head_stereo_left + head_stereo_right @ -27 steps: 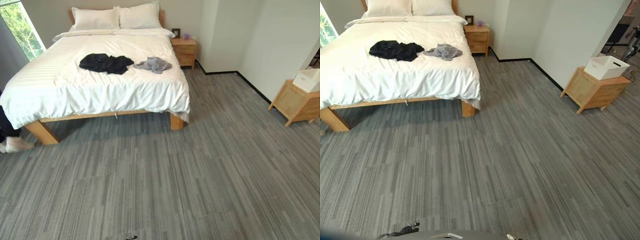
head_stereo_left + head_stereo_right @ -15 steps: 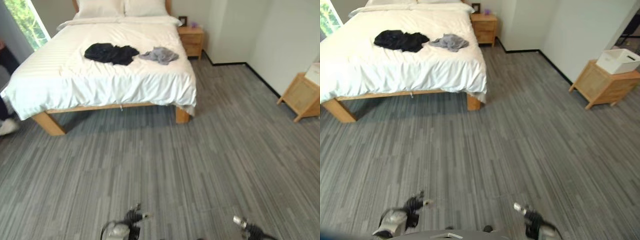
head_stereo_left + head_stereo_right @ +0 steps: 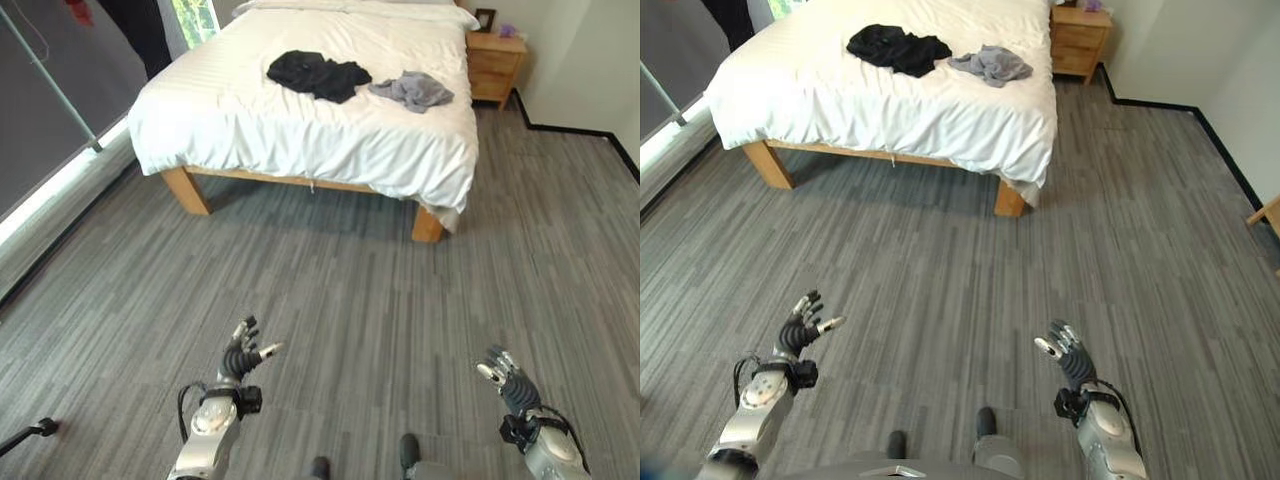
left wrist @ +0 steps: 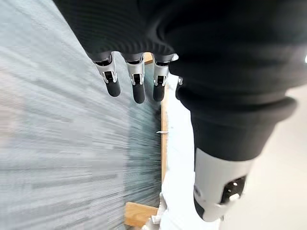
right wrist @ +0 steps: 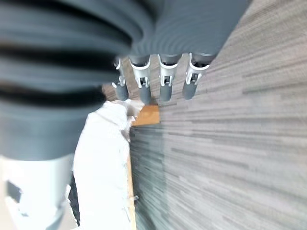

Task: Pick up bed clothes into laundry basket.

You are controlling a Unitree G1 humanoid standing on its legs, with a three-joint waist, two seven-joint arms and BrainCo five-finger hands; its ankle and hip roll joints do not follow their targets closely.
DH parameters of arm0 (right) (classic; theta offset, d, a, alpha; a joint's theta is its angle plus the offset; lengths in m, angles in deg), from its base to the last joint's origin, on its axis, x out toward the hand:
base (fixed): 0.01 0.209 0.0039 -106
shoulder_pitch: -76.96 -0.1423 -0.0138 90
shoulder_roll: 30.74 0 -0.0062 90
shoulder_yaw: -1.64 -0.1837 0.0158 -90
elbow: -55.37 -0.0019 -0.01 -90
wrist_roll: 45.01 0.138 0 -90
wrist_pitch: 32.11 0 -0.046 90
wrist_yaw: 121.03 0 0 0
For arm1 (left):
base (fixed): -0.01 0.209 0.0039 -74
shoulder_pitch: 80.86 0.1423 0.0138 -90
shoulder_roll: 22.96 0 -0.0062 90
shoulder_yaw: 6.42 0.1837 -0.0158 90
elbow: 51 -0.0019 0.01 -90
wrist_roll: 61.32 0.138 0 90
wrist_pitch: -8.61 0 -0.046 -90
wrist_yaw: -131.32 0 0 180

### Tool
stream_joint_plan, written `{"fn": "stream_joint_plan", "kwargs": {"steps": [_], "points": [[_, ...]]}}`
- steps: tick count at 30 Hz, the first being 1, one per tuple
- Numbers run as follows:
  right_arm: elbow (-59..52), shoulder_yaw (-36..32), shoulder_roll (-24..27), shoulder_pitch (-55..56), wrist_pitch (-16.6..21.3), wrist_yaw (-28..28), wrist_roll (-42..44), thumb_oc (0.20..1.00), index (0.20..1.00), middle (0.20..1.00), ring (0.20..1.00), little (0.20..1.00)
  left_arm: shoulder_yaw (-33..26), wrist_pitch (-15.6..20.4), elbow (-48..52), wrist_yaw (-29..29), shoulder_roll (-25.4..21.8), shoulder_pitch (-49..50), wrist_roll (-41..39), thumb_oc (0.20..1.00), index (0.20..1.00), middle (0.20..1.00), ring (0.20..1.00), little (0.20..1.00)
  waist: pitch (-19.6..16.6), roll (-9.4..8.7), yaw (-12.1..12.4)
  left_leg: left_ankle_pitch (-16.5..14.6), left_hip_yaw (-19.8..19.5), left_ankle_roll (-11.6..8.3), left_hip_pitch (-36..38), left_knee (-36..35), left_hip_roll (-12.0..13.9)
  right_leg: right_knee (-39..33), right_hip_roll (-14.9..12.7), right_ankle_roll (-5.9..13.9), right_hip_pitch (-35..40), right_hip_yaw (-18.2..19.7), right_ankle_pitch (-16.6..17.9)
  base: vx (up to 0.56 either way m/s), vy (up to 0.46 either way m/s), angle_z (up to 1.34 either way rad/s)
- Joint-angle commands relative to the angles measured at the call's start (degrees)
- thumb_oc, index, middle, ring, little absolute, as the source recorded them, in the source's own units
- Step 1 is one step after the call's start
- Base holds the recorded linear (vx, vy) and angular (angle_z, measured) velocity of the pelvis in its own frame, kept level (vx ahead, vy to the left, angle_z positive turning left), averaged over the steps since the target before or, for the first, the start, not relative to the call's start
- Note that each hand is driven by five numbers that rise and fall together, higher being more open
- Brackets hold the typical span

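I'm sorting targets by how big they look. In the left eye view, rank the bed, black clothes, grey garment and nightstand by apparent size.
1. bed
2. black clothes
3. grey garment and nightstand look about alike; the nightstand stands farther off and is partly hidden, so I won't rank them.

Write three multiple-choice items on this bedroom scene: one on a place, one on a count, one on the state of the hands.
1. Where does the black garment lie?
A. on the floor
B. on the bed
C. on the nightstand

2. How many garments lie on the white cover?
A. two
B. four
C. none

3. What are the left hand and right hand doing?
A. both clutch cloth
B. one holds a basket
C. both open, holding nothing

Key: B, it rests on the cover beside the grey garment; A, one black and one grey; C, fingers are straight above the grey floor.
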Motion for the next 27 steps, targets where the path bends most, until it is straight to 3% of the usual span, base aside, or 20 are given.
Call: {"fn": "stream_joint_plan", "kwargs": {"steps": [1,3,9,19,22,23,26,27], "points": [[-7.7,-5.0,4.7,1.1,2.7,0.2,-3.1,1.0,1.0,1.0,1.0,1.0,1.0,2.8,0.6,1.1,-0.8,-6.4,-3.3,1.0,1.0,1.0,1.0,1.0,-1.1,-1.4,-2.9,0.9,6.4,-2.76,-6.3,5.9,1.1,4.3,-4.6,3.7,1.3,-4.4,-5.4,-0.04,-0.082,0.62],[-8.1,-6.0,4.9,1.4,2.9,-0.1,-3.3,1.0,1.0,1.0,1.0,1.0,1.2,2.8,1.5,1.9,-0.6,-6.4,-3.7,1.0,1.0,1.0,1.0,1.0,-1.4,-1.08,-3.7,1.1,10.0,-2.83,-6.6,5.2,1.8,3.1,-4.0,3.72,2.1,-5.3,-5.3,0.0,-0.044,0.98],[-9.2,-6.4,2.4,-0.1,3.0,0.1,0.9,1.0,1.0,1.0,1.0,1.0,-1.5,2.7,4.7,1.4,-2.1,-3.6,-1.7,1.0,1.0,1.0,1.0,1.0,-3.3,-0.36,-4.2,0.8,12.1,-1.91,-4.3,1.4,0.8,0.4,-4.0,4.25,2.5,-3.9,-4.4,0.09,0.039,-0.01],[-12.4,-5.0,1.2,-2.3,3.7,-0.1,0.2,1.0,1.0,1.0,1.0,1.0,-4.0,3.7,8.3,-0.7,-3.9,-4.2,0.5,1.0,1.0,1.0,1.0,1.0,-2.6,0.07,-5.0,-2.1,16.3,0.5,-2.4,0.5,-1.5,4.9,-5.9,6.23,-1.5,0.7,-4.4,0.07,0.116,-0.32],[-13.3,-4.2,1.2,-3.2,3.8,-0.3,0.0,1.0,1.0,1.0,1.0,1.0,-3.3,3.7,9.8,-1.0,-3.9,-5.5,-0.3,1.0,1.0,1.0,1.0,1.0,-1.2,0.68,-5.1,-3.0,17.1,1.88,-1.5,-0.1,-2.3,15.7,-5.7,8.01,-7.0,2.1,-3.4,0.02,0.137,-0.23],[-14.4,-3.7,1.1,-3.4,3.7,-0.5,-0.2,1.0,1.0,1.0,1.0,1.0,-2.9,3.6,10.7,-1.4,-4.2,-6.1,-0.1,1.0,1.0,1.0,1.0,1.0,1.2,1.12,-5.9,-3.8,17.4,2.77,0.0,-0.3,-2.7,26.3,-5.3,9.84,-12.3,2.9,0.7,0.01,0.13,-0.36],[-14.6,-3.0,0.7,-3.5,3.7,-0.8,-0.3,1.0,1.0,1.0,1.0,1.0,-2.6,3.5,11.3,-2.0,-4.3,-6.8,0.2,1.0,1.0,1.0,1.0,1.0,2.9,2.08,-6.7,-4.1,18.0,2.62,1.4,-0.7,-1.9,32.2,-4.6,10.28,-17.1,2.3,2.3,0.09,0.1,-0.45],[-14.9,-3.1,0.4,-3.2,3.4,-0.8,-0.7,1.0,1.0,1.0,1.0,1.0,-2.8,3.5,11.4,-1.9,-4.4,-6.8,0.2,1.0,1.0,1.0,1.0,1.0,3.1,2.28,-7.1,-4.7,18.6,2.46,2.5,-0.7,-2.0,31.8,-6.0,10.04,-18.9,0.6,2.4,0.23,0.067,-0.14]]}}
